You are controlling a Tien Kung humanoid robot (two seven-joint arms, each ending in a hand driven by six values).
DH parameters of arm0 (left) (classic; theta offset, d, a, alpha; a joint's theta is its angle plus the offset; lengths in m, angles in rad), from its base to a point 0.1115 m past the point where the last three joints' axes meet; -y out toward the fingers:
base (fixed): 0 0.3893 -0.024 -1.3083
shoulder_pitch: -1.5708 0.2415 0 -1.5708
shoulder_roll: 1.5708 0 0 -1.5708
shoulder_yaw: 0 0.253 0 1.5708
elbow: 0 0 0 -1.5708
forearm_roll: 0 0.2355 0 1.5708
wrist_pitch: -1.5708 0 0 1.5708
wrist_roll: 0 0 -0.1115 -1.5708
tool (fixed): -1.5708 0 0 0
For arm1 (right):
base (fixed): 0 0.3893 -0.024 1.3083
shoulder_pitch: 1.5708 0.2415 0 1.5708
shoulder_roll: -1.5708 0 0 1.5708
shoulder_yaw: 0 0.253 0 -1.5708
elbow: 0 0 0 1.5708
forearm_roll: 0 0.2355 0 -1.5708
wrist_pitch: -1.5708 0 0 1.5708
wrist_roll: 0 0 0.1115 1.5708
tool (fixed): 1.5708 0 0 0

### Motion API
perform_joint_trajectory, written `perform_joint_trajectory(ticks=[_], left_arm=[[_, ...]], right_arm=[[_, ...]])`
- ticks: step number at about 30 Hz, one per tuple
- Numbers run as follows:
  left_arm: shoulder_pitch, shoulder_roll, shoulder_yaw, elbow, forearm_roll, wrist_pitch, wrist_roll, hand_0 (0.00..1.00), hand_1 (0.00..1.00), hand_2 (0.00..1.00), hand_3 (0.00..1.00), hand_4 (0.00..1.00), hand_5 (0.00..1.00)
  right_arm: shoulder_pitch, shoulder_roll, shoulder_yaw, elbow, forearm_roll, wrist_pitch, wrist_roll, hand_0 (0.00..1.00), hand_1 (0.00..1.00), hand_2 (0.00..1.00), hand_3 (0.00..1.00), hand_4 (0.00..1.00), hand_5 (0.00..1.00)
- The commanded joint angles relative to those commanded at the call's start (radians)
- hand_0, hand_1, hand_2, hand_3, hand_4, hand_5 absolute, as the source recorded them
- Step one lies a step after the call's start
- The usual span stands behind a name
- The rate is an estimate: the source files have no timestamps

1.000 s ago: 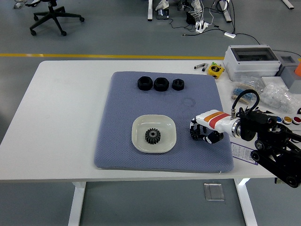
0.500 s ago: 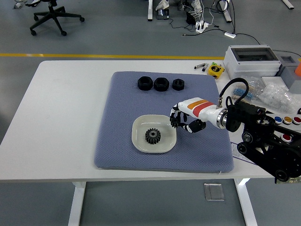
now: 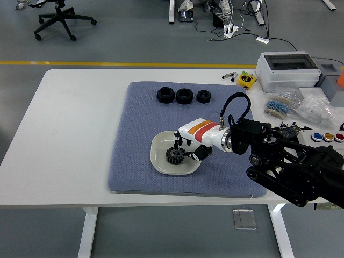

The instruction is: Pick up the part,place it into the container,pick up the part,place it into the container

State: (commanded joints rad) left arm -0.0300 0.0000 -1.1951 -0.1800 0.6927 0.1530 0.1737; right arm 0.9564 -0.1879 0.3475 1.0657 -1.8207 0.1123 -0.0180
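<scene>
- A gear [image 3: 173, 155] lay in a dish [image 3: 159, 151] on a mat [image 3: 140, 118].
- Three nuts [image 3: 183, 95] sat behind the dish.
- The right hand [image 3: 189, 145] hung over the dish's right side.

My hand [image 3: 185, 146] is glossy white plastic; the dish [image 3: 161, 157] smooth, glazed; the mat [image 3: 140, 118] dimpled blue cloth.

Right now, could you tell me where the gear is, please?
In the head view, the gear lies in the white dish near the blue mat's front middle, with the right hand directly at its right side.
</scene>
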Motion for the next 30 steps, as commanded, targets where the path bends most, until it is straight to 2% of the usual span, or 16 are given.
perform_joint_trajectory(ticks=[2,3,13,19,20,21,26,27,30], left_arm=[[0.001,0.000,0.010,0.000,-0.013,0.002,-0.003,0.829,0.807,0.836,0.598,0.532,0.715],[0.001,0.000,0.018,0.000,-0.020,0.004,-0.004,0.829,0.806,0.838,0.599,0.532,0.715],[0.006,0.000,0.031,0.000,-0.029,0.007,-0.004,0.828,0.806,0.838,0.598,0.529,0.714],[0.007,0.000,0.019,0.000,-0.017,0.006,-0.003,0.828,0.806,0.839,0.597,0.528,0.715],[0.008,0.000,0.017,0.000,-0.015,0.006,-0.003,0.828,0.806,0.839,0.597,0.528,0.715],[0.007,0.000,0.016,0.000,-0.013,0.006,-0.003,0.828,0.807,0.839,0.598,0.527,0.714],[0.005,0.000,0.024,0.000,-0.025,0.005,-0.007,0.828,0.807,0.839,0.598,0.527,0.714],[0.004,0.000,0.024,0.000,-0.025,0.006,-0.007,0.828,0.808,0.839,0.597,0.527,0.715],[0.001,0.000,0.026,0.000,-0.028,0.006,-0.008,0.828,0.808,0.839,0.597,0.527,0.715]], right_arm=[[-0.002,-0.001,0.002,-0.003,-0.005,0.001,0.003,0.558,0.649,0.871,0.891,0.879,0.173],[-0.004,-0.001,0.005,-0.004,-0.009,0.000,0.004,0.629,0.712,0.982,0.998,0.928,0.214],[-0.015,-0.018,0.044,0.002,-0.027,-0.050,0.006,0.643,0.719,0.998,0.998,0.952,0.228],[-0.035,-0.033,0.109,0.016,-0.010,-0.086,0.005,0.648,0.718,0.997,0.998,0.945,0.224],[-0.040,-0.036,0.121,0.014,0.003,-0.097,0.007,0.648,0.718,0.997,0.998,0.945,0.224],[-0.048,-0.041,0.139,0.010,0.031,-0.118,0.012,0.750,0.791,0.979,0.998,0.948,0.233],[-0.096,-0.065,0.183,0.024,0.232,-0.252,0.002,0.750,0.791,0.979,0.998,0.948,0.233],[-0.109,-0.069,0.197,0.041,0.277,-0.277,0.002,0.810,0.828,0.930,0.940,0.947,0.406],[-0.146,-0.079,0.246,0.095,0.401,-0.323,0.038,0.810,0.828,0.930,0.940,0.947,0.406]])
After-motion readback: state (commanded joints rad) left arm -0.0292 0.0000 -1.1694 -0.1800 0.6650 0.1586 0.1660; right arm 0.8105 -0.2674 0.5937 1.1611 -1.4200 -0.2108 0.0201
